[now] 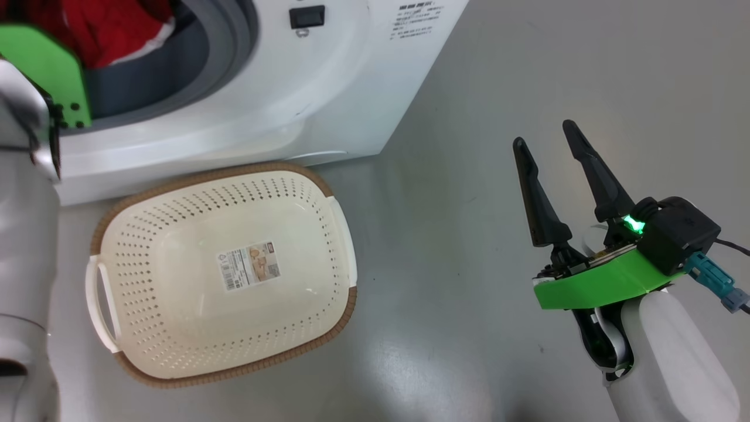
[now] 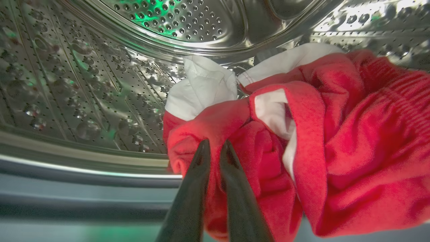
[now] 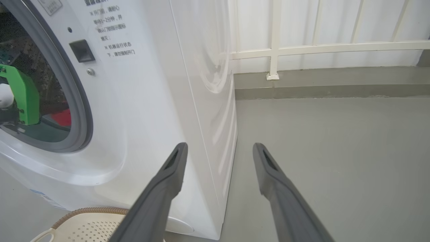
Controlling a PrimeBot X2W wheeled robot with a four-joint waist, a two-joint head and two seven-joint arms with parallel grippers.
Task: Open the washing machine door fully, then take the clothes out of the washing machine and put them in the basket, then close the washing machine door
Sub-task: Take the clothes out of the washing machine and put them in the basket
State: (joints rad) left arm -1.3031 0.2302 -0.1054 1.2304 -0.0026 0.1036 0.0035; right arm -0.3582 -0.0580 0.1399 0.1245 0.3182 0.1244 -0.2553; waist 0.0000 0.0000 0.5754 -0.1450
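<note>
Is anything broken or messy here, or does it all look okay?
Nothing looks broken or spilled. The red and white clothes lie bunched inside the washing machine, where the left claw pinches them. The empty basket sits flat on the floor. The right claw hangs open.

grey floor — white washing machine, cream basket just before it
</note>
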